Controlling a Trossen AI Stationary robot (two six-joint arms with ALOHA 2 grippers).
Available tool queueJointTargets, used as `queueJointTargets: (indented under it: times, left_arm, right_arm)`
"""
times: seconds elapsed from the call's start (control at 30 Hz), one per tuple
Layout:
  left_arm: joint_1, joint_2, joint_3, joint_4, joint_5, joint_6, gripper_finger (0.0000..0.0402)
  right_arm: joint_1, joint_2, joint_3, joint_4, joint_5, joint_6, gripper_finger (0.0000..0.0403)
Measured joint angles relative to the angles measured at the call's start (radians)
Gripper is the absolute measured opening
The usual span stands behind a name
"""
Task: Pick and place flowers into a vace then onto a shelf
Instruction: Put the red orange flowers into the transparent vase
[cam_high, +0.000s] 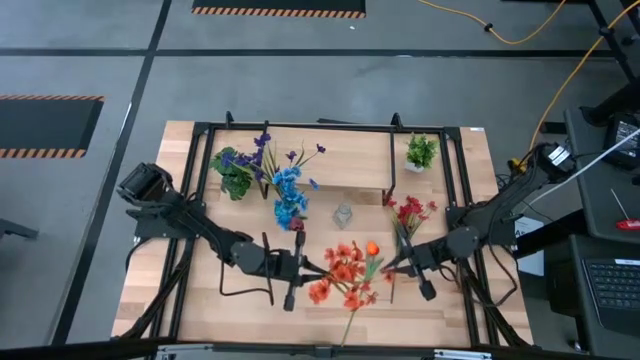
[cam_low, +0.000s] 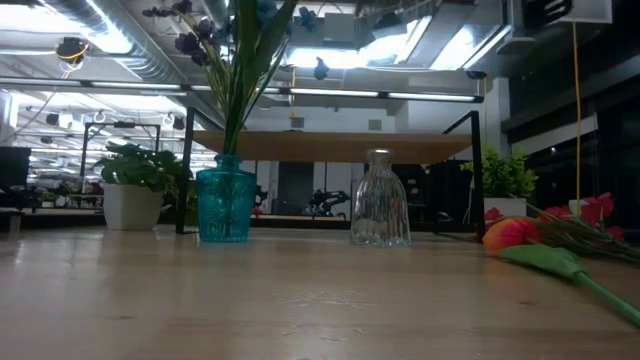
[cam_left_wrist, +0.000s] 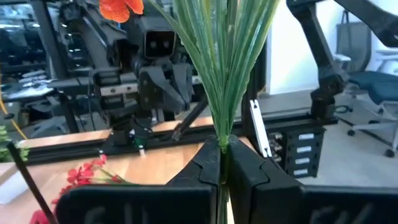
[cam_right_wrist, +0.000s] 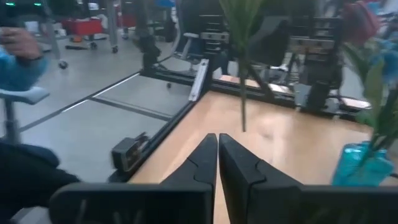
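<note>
The wooden bench (cam_high: 200, 290) fills the middle of the floor, ringed by a black frame. Along its far side stands the shelf (cam_low: 330, 146), a light plank on thin black legs.

The left arm reaches in from the bench's left edge toward the near middle. Its gripper (cam_left_wrist: 222, 163) is pinched tight on the green stems of the orange flower spray (cam_high: 345, 272), which is held up off the wood with its blooms spread out near the centre of the bench. The right arm comes in from the right edge; its gripper (cam_right_wrist: 217, 152) sits just beside that spray, fingers pressed together with nothing between them.

In front of the shelf's left end, a blue glass vase (cam_low: 224, 203) holds blue and purple flowers (cam_high: 288, 190), their stems rising past the plank. A clear ribbed vase (cam_low: 379, 211) stands empty to its right, near the middle of the bench. Red flowers (cam_high: 411, 212) lie on the wood toward the right, close to the right gripper.

Two small potted plants sit at the back: one (cam_high: 233, 172) at the left beside the blue vase, one (cam_high: 421, 152) at the right corner.

An orange bud (cam_low: 511, 233) lies on the bench near the low camera, its green stem running alongside.
</note>
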Motion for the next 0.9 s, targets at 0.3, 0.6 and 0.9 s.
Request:
queueJointTargets:
  times: [0.3,0.6,0.9]
  left_arm:
    - [0.005,0.010,0.000,0.037,-0.008,0.001,0.0004]
    - [0.020,0.010,0.000,0.036,-0.044,0.001,0.0004]
    - [0.031,0.010,0.000,0.031,-0.061,0.001,0.0004]
  right_arm:
    - [-0.064,0.029,0.000,0.060,0.000,-0.092,0.0022]
    - [-0.095,0.029,0.000,0.112,-0.051,-0.151,0.0022]
    - [-0.145,0.034,0.000,0.143,-0.131,-0.149,0.0048]
